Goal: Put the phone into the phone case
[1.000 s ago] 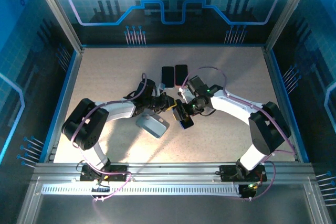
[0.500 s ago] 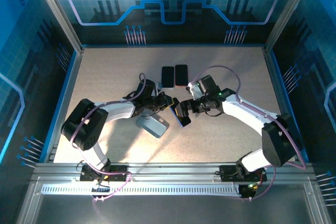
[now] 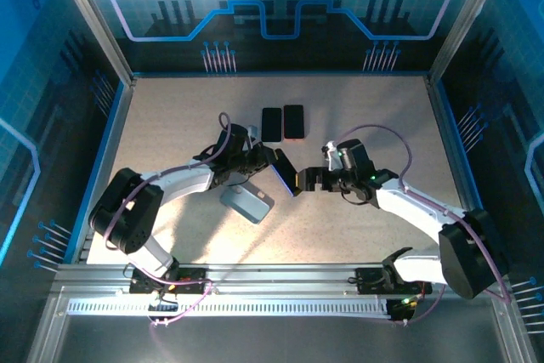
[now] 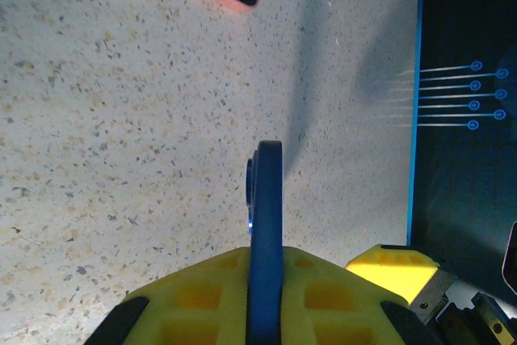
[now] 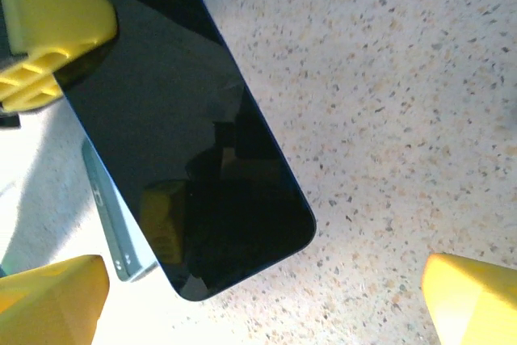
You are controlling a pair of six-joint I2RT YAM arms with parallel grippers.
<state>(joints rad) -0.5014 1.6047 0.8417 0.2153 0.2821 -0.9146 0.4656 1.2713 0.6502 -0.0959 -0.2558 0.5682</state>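
Inside the clamped left gripper (image 4: 265, 288), the slim dark rectangular phone (image 4: 265, 199) is being held alone, close by the grey phone case (image 3: 247, 203); the right gripper (image 3: 311, 179), spread wide and empty, is being lined up to take the phone.

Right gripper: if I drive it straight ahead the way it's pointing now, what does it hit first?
Most likely the phone, held on edge in the shut left gripper. Its dark screen faces the open right gripper head-on. How far off it is I cannot judge.
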